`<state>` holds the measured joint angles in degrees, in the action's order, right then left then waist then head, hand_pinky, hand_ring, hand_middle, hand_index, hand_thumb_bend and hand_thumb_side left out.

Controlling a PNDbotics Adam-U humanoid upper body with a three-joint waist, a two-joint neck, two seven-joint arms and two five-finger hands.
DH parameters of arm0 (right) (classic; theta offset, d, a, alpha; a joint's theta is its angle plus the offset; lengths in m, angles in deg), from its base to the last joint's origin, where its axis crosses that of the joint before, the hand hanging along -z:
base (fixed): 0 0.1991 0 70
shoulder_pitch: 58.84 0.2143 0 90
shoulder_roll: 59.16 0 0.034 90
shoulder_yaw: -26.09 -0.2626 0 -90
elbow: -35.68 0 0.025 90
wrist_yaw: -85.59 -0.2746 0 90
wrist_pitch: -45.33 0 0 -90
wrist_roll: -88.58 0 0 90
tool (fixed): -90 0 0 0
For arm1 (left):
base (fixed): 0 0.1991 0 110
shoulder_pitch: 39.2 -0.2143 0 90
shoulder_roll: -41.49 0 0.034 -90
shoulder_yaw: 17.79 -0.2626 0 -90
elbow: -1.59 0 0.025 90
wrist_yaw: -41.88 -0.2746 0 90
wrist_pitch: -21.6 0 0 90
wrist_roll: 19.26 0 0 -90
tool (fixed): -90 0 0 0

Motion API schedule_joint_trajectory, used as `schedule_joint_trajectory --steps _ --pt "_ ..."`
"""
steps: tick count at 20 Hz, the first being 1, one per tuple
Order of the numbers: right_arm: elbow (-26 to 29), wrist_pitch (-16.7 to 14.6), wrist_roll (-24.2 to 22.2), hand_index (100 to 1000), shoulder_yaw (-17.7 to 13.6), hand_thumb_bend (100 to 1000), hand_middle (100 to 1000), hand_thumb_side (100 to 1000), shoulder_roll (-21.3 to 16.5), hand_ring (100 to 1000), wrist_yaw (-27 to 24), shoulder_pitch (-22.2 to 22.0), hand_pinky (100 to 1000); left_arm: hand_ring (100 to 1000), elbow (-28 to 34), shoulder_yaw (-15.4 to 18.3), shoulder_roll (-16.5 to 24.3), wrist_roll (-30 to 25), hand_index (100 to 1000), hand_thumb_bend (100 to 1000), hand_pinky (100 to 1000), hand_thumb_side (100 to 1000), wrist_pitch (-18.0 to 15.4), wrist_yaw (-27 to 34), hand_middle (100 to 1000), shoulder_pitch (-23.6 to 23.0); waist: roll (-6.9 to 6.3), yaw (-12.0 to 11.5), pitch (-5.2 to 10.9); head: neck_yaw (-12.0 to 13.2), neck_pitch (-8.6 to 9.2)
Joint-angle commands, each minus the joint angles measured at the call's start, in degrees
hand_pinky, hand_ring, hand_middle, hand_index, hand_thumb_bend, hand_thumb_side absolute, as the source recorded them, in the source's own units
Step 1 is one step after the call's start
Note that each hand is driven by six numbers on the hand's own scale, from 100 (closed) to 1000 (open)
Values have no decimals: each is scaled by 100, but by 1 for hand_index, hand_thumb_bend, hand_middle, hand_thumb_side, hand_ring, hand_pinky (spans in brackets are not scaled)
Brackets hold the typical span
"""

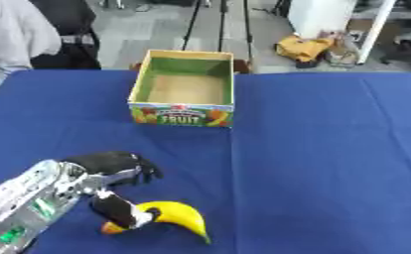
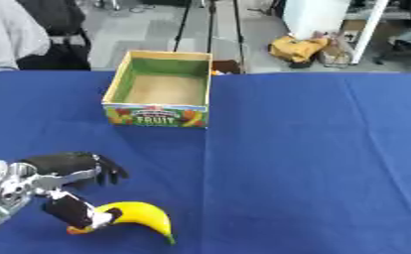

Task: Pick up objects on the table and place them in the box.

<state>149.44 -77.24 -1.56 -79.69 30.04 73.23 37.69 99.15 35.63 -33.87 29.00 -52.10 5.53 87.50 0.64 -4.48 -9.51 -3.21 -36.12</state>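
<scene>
A yellow curved thing like a banana [image 1: 181, 216] lies on the blue table near the front left. Its left end has an orange tip. My left hand [image 1: 113, 164] comes in from the lower left on a silver forearm and hovers with its black and white thumb over the yellow thing's left part. Its black fingers [image 1: 146, 172] hang relaxed and hold nothing. Whether the hand touches the yellow thing I cannot tell. The cardboard fruit box [image 1: 181, 114] stands open at the far middle, its inside bare. My right hand shows in no view.
The blue cloth [image 1: 330, 158] covers the whole table. Beyond its far edge are a person in grey at the upper left, tripod legs, a yellow bag [image 1: 303, 47] and white furniture on the floor.
</scene>
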Motion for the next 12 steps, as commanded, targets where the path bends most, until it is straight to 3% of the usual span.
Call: schedule_joint_trajectory --steps 1,5,12 --pt "83 9 -13 922 -7 100 580 1000 -63 878 53 53 852 742 -118 5 -11 150 916 429 510 568 -60 -33 755 44 -1 7 52 8 77" --pt "83 18 -21 922 0 100 579 1000 -54 879 59 64 853 748 -315 -44 -91 209 910 458 509 560 -153 -55 766 10 -1 16 36 10 91" --pt "83 51 -30 923 3 100 577 1000 -37 880 69 76 855 732 -397 -85 -155 439 871 401 485 522 -264 -200 733 -24 -10 18 17 4 103"
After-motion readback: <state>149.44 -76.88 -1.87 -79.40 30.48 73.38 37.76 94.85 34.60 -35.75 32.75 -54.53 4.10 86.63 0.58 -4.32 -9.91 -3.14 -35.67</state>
